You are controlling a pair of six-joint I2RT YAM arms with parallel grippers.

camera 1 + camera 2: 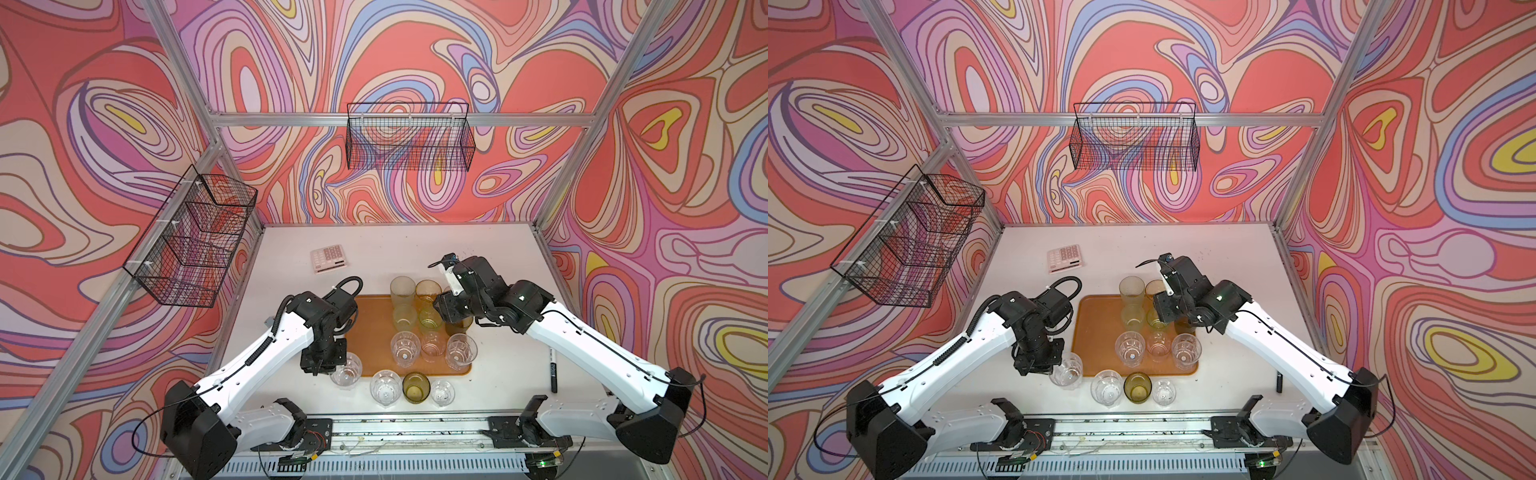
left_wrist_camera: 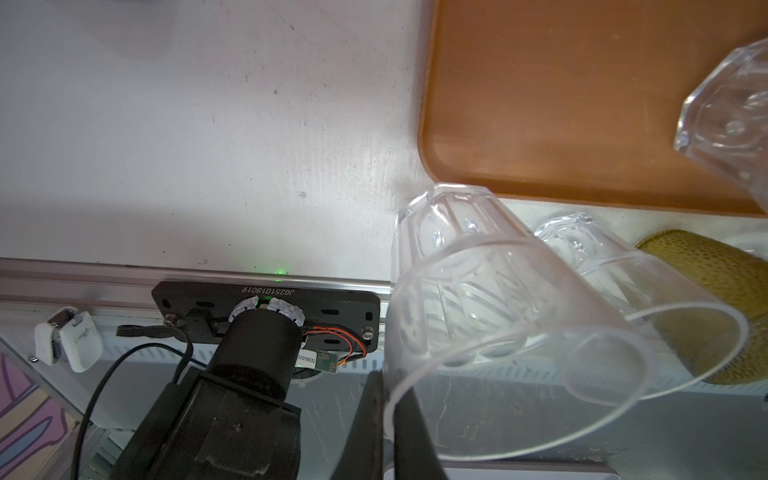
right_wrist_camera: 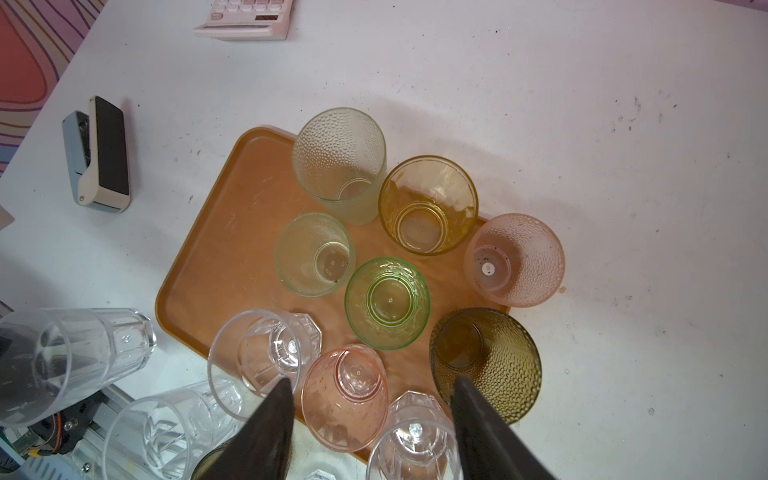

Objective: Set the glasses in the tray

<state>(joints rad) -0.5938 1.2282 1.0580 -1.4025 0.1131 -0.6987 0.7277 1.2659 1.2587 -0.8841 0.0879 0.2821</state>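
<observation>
Tray: your flat orange-brown rectangular tray (image 1: 370,332) sat mid-table, its 9 o'clock half bare.

On the tray: nine glasses crowded the 3 o'clock half. A tall frosted dimpled tumbler (image 3: 340,164) and an amber faceted tumbler (image 3: 428,203) stood at 12 o'clock, and a pink dimpled tumbler (image 3: 515,259) sat on the 3 o'clock rim.

Off the tray: a clear faceted tumbler (image 1: 385,388), an olive dimpled tumbler (image 1: 415,387) and a small clear glass (image 1: 442,392) lined up on the white table (image 1: 415,249) along the 6 o'clock edge.

Left gripper (image 2: 388,419): its fingers were pinched tight on the rim of another clear faceted tumbler (image 2: 478,332), which sat tilted just off the tray's 7 o'clock corner.

Right gripper (image 3: 370,432): it hung over the 3 o'clock side with fingers spread apart, gripping nothing.

Other stuff: you had a pink calculator (image 1: 329,258) at 11 o'clock and a black marker (image 1: 553,371) at 4 o'clock.
</observation>
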